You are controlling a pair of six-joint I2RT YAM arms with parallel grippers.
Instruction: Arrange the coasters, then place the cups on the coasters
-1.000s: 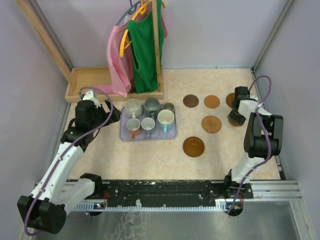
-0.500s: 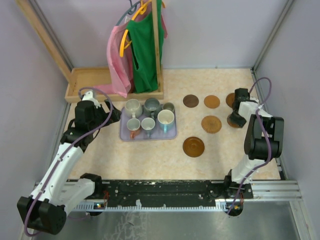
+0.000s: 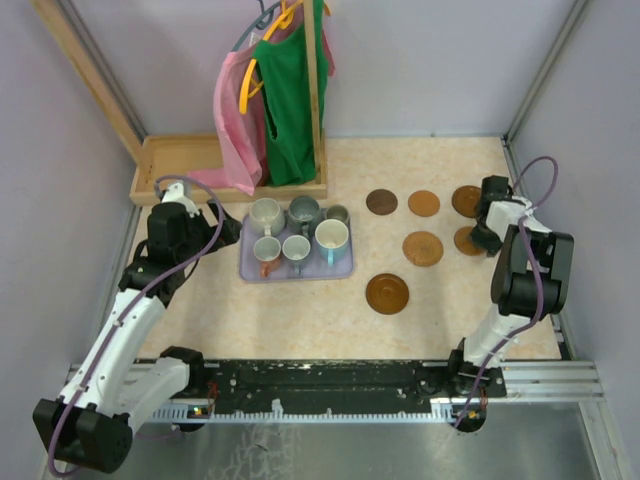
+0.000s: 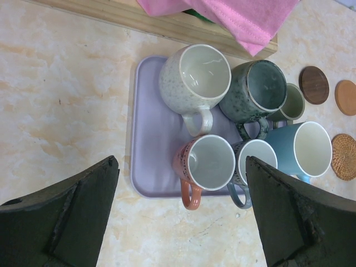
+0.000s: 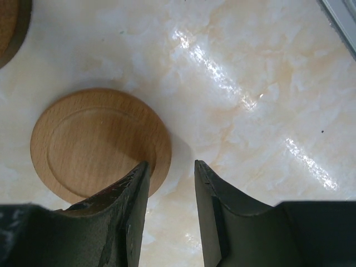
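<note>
Coasters: six round brown coasters (image 3: 423, 248) lie flat on the bench (image 3: 300, 320), to the right of the tray. They are loosely grouped and none touches another. The spacing looks sufficient for one cup per disc.
Wooden coaster: the light wooden coaster (image 5: 94, 142) is the disc nearest the right wall. It lies directly under the right hand, and one finger overlaps its rim in the wrist view.
Cups: six cups (image 4: 196, 78) stand upright and tightly packed on the lavender tray (image 4: 147, 139), with their handles mostly toward the near edge. No cup is on a coaster yet.
Right hand: the right hand (image 5: 171, 167) points down with its jaws a narrow gap apart and nothing between them. The gap sits over bare bench just beside the coaster's rim. This is probably a posture for nudging or pinching the disc by its edge.
Left hand: the left hand (image 4: 181, 167) is spread fully and is empty. It hovers just left of the tray with the cups in view between its fingers, apparently waiting.
Step in hand: coaster arrangement. Cup transfer has not started.
</note>
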